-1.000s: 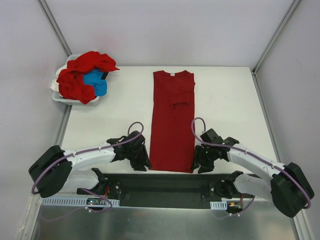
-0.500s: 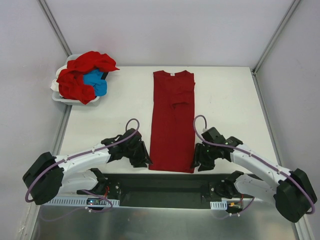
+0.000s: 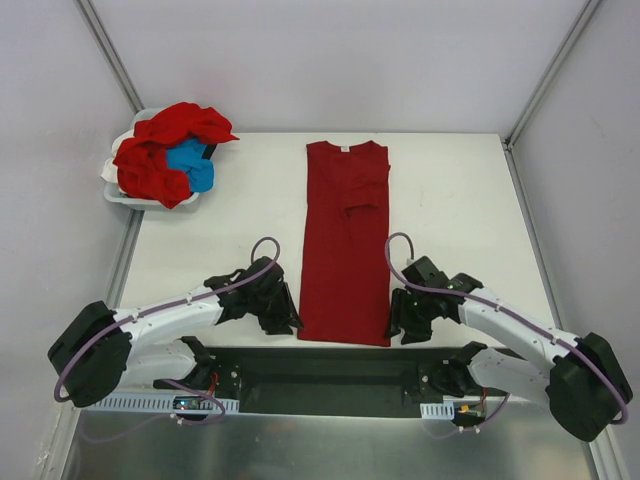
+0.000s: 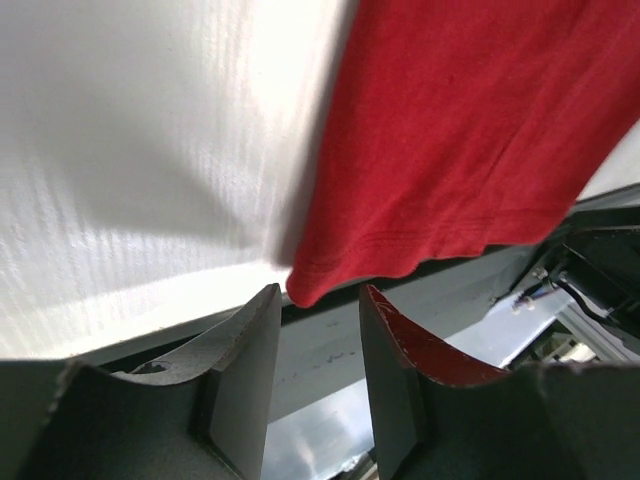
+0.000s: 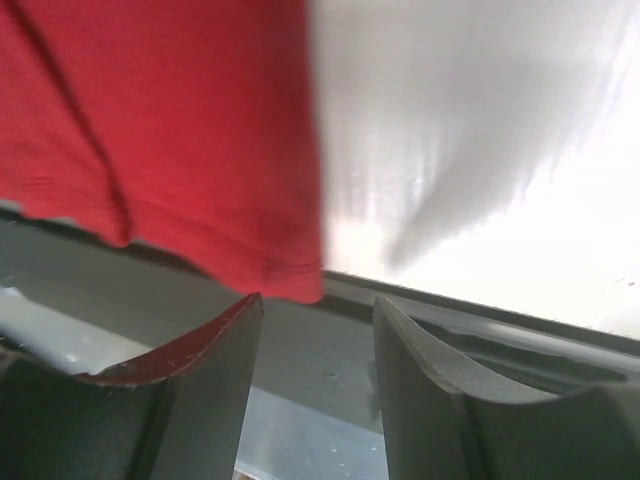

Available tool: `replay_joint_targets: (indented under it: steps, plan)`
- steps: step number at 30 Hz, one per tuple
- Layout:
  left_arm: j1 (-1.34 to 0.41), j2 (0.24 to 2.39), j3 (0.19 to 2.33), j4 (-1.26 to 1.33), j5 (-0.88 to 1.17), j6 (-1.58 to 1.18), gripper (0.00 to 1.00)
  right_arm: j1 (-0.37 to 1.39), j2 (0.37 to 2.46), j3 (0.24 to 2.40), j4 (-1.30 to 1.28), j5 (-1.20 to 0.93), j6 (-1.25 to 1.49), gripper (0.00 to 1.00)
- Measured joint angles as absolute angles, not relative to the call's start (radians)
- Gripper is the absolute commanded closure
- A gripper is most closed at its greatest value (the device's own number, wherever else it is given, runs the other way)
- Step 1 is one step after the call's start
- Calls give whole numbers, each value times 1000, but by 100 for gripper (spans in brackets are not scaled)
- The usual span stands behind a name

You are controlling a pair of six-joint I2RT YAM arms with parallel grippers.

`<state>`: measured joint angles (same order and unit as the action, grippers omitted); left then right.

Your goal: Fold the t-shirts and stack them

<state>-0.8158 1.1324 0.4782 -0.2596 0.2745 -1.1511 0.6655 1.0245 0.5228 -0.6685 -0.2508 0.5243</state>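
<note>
At the fingertips first: left gripper [image 4: 318,295] has its jaws parted to a moderate gap and nothing pinched. The hem corner of the long-folded red t-shirt [image 4: 470,130] sits right at the mouth of that gap, hanging just past the table's near edge. Right gripper [image 5: 318,300] is the same: jaws apart, empty, with the opposite hem corner just above the gap.

Top view: left gripper [image 3: 287,320] is at the shirt's 7 o'clock corner and right gripper [image 3: 397,325] at its 5 o'clock corner. The red t-shirt [image 3: 345,240] runs as a narrow strip from 6 to 12 o'clock down the middle of the table [image 3: 200,240], collar and white label at the 12 o'clock end, one sleeve folded in. Remaining t-shirts [image 3: 160,150] are heaped in a white basket [image 3: 112,172] at the table's 10 o'clock corner, the blue t-shirt [image 3: 190,165] among them.

Judged step: pinch both hem corners, carry the hem toward 12 o'clock.

Risks:
- Only a small tip of cloth lies at each mouth, so closing now may catch just the top layer, or miss.
- Uneven grip or uneven lift between arms would skew the fold.
- Hem overhangs the edge — a finger could snag on the table lip.
</note>
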Motion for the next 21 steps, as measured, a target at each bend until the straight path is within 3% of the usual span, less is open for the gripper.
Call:
replay_joint_targets:
  steps: [16,20,21]
  plan:
    - [-816,1230,500,-252,262,-1115,69,671,1073,471,-564,-225,520,57]
    - [-816,1234,490,-233,262,-1120,75,674,1081,463,-553,-228,529,62]
    - [-816,1234,482,-223,264,-1124,81,675,1083,463,-553,-227,531,65]
